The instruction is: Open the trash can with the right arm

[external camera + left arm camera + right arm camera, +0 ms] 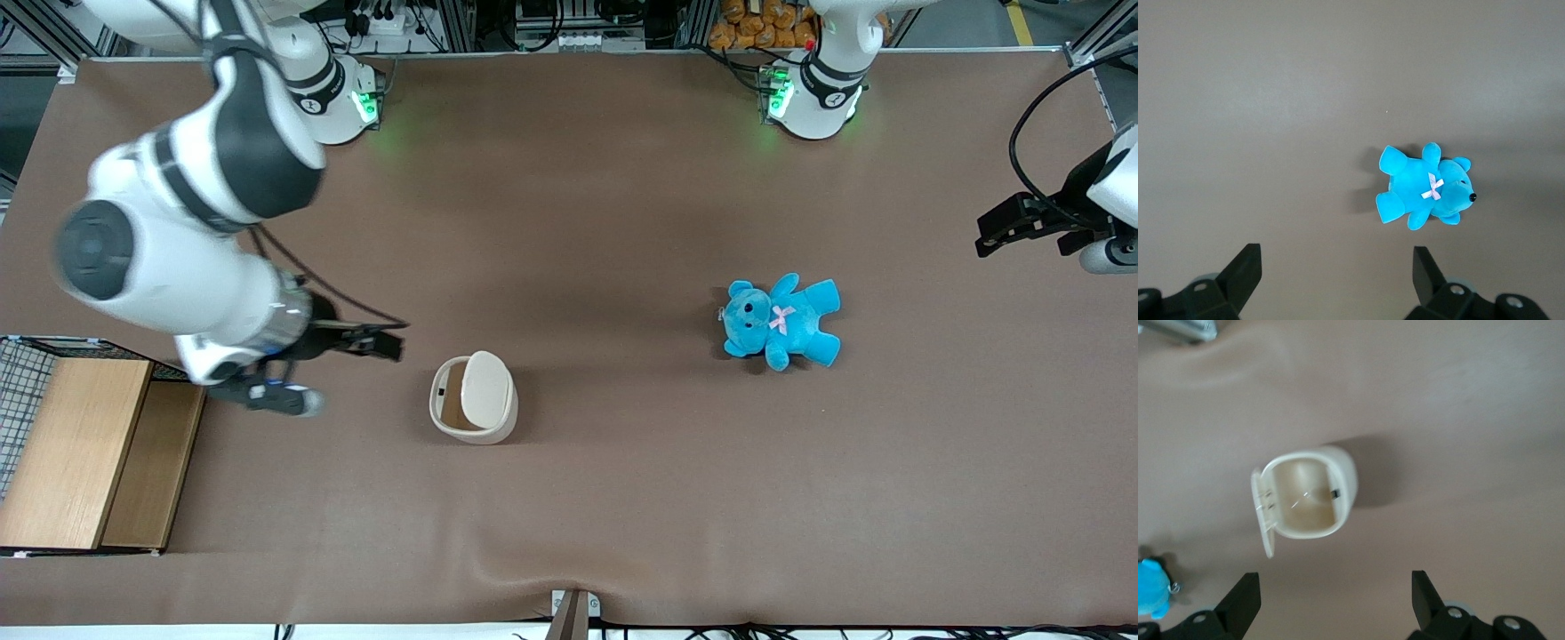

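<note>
The cream-white trash can (473, 398) stands on the brown table with its lid (488, 388) swung up, so the tan inside shows. In the right wrist view the trash can (1313, 495) is seen from above, its lid (1263, 515) upright at one edge. The right arm (187, 240) reaches over the table from the working arm's end. Its black gripper (384, 342) hangs beside the trash can, apart from it and a little farther from the front camera. The gripper (1336, 600) is open with nothing between its fingers.
A blue teddy bear (781, 322) lies toward the parked arm's end of the table; it also shows in the left wrist view as the teddy bear (1426, 188). A wooden-topped wire crate (80, 449) sits at the working arm's end, near the table's front edge.
</note>
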You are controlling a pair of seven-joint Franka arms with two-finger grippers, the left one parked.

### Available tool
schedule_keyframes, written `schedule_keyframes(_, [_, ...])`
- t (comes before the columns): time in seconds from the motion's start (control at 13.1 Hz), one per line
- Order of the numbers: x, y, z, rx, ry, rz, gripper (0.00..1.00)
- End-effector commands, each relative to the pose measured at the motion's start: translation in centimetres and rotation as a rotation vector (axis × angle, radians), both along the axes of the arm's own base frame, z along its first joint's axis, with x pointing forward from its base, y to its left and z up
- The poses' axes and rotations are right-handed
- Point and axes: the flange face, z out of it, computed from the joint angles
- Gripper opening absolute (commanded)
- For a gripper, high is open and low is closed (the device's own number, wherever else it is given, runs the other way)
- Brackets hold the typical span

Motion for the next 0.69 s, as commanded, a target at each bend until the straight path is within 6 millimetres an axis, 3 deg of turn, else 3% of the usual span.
schedule_keyframes(0.0, [-0.6,-5.5,2.2,-0.011,0.011,0.053,1.0])
schedule_keyframes(0.08, [-0.7,-7.9,2.9,-0.009,0.02,0.051,1.0])
schedule_keyframes(0.23, [-2.0,-11.0,5.0,-0.024,0.029,0.024,1.0])
schedule_keyframes(0.61, [-8.6,-14.6,10.7,-0.125,0.017,0.06,1.0])
